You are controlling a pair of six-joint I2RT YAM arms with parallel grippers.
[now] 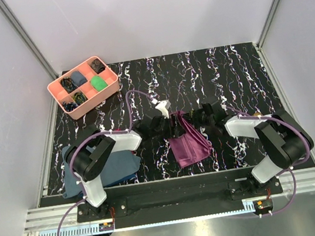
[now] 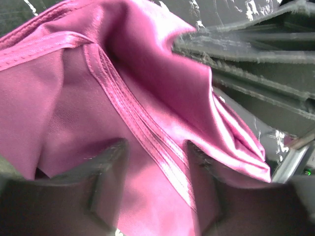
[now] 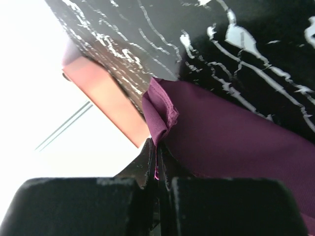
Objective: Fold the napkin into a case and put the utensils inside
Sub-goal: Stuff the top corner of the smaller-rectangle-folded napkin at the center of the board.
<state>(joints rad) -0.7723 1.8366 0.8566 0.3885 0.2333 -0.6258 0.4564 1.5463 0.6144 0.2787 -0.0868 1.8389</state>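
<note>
Near edge: two arms counted, the left arm (image 1: 95,157) and the right arm (image 1: 279,138), both reaching inward toward the middle of the bench (image 1: 228,77).

One slate-blue cloth (image 1: 115,169) lies crumpled on the bench beneath the left arm, close to the near edge.

One plum-purple napkin (image 1: 190,146) sits at mid-bench between the two arms. Its lower part rests on the bench in loose folds. Its upper part is gathered and lifted to where the two claws meet.

Left claw (image 2: 155,169): two fingers seen, standing apart. A stitched hem of the napkin runs up through the gap between them, and the cloth fills the wrist view. Whether either finger presses on the cloth cannot be told.

Right claw (image 3: 157,157): two fingers closed together, pinching a bunched edge of the napkin. The cloth stretches away from the pinch to the right, above the bench surface.

Far left corner: one pink tray (image 1: 99,97), divided into compartments. One green item (image 1: 99,83) and one blue item (image 1: 79,78) can be counted inside. The dark items in the other compartments are too small to count.
</note>
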